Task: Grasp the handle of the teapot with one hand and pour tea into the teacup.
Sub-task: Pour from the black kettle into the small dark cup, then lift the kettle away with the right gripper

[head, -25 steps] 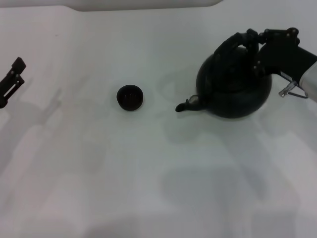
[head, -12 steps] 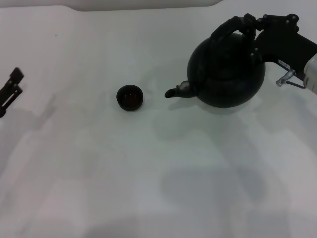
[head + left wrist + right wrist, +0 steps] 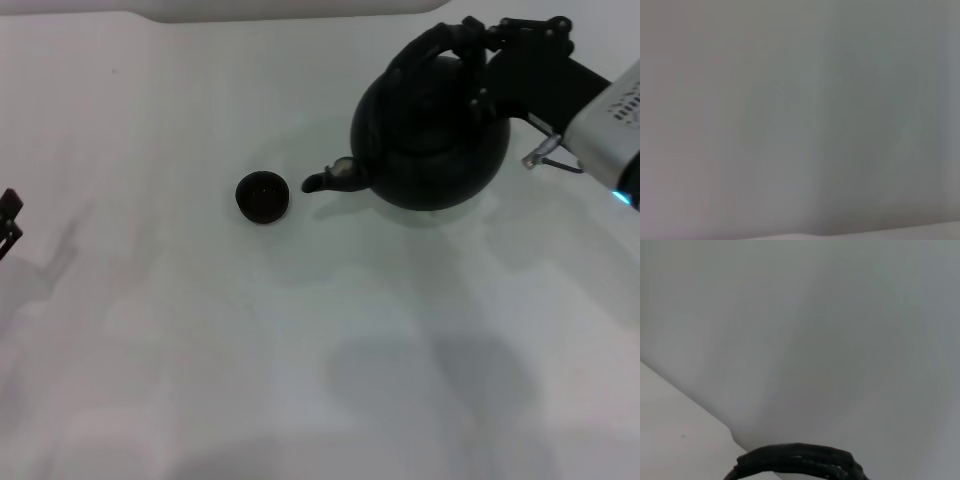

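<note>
teapot (image 3: 430, 140) right of teacup (image 3: 262, 197), spout (image 3: 328, 179) just beside it

You find no readable text, label, brand, number or sign in any view. The teapot (image 3: 430, 140) and teacup (image 3: 262, 197) carry no markings you can read.

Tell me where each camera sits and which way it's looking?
Head view: on the robot's head, looking down at the white table, teacup and teapot; the right gripper holds the handle, the left gripper is at the edge.
Left wrist view: only blank pale surface, no body parts.
Right wrist view: on the right wrist, showing the handle.
Shared: head and right wrist both show the handle.
</note>
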